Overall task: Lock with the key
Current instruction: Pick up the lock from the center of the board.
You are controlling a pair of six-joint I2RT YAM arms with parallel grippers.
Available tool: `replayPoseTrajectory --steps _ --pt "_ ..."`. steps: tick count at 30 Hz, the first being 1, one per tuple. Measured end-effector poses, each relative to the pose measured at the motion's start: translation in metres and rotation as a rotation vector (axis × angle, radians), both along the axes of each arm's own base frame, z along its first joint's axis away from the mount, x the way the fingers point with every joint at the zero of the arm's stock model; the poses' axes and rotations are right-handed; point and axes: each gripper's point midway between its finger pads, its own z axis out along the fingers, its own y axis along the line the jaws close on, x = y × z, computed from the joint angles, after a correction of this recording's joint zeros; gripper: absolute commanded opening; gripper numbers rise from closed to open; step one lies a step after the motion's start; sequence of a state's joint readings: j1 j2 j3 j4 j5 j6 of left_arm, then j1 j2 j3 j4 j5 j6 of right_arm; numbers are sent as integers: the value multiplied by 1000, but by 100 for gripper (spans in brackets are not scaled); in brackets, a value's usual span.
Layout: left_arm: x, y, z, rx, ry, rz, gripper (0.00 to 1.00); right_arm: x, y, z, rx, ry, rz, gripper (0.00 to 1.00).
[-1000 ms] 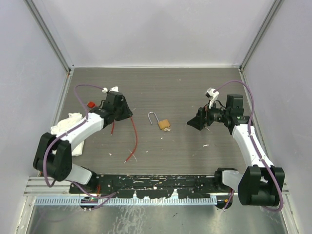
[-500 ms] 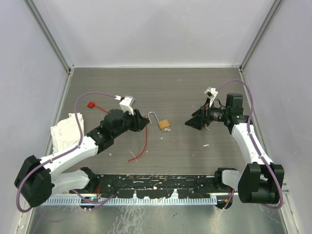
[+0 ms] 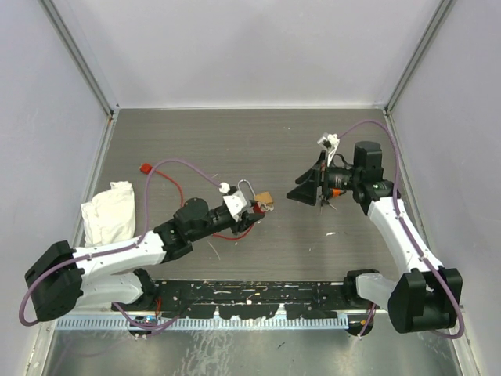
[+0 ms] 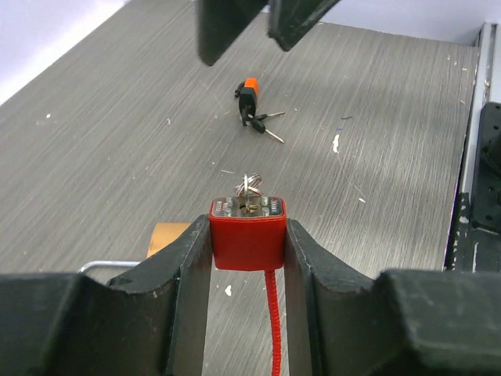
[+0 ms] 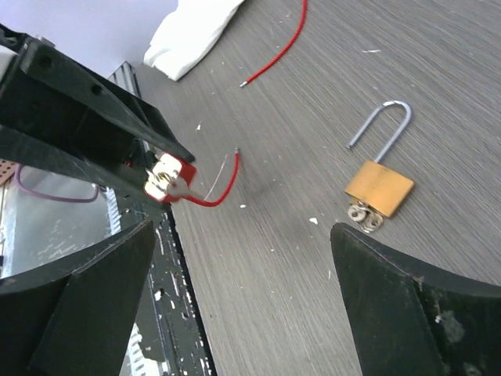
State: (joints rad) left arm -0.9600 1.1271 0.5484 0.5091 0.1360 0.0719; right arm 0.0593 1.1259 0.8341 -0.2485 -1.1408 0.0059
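The key bunch (image 4: 254, 117), small dark heads with thin silver blades and an orange tag, lies on the table under my right gripper; in the top view (image 3: 329, 204) it is tiny. A brass padlock (image 3: 264, 200) with its shackle open lies mid-table, also in the right wrist view (image 5: 380, 188). My left gripper (image 4: 246, 235) is shut on a red lock block (image 4: 246, 239) with a red cable, held high above the table. My right gripper (image 3: 301, 194) is open and empty, raised above the table right of the padlock.
A white cloth (image 3: 109, 210) lies at the left. A red cable (image 3: 168, 178) with a red end piece (image 3: 145, 168) trails across the left of the table. The black front rail (image 3: 250, 294) runs along the near edge. Walls close three sides.
My left arm has swung right from beside the cloth toward the padlock, dragging the red cable along. My right gripper has shifted a little left and up.
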Motion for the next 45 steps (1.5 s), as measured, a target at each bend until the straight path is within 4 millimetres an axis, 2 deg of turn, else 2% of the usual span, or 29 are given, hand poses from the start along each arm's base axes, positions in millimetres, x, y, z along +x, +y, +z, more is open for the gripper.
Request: replayPoseTrajectory --steps 4,7,15,23,27,34,45 --pt "-7 -8 -5 46 -73 -51 0 -11 20 7 -54 -56 75 95" --pt "-10 -11 -11 78 -101 -82 0 -22 30 3 -119 -115 129 89" --pt "-18 -14 -18 134 -121 -144 0 -42 38 -10 -248 -250 240 72" --pt "-24 -14 -24 152 -100 -175 0 -47 45 -3 -271 -343 302 58" --pt "-26 -15 -25 155 -89 -181 0 -52 53 -4 -276 -365 344 55" --pt "-28 -18 -22 148 -85 -198 0 -62 67 -17 -317 -376 414 53" --pt "-31 -20 -26 150 -59 -213 0 -62 71 -25 -352 -378 422 28"
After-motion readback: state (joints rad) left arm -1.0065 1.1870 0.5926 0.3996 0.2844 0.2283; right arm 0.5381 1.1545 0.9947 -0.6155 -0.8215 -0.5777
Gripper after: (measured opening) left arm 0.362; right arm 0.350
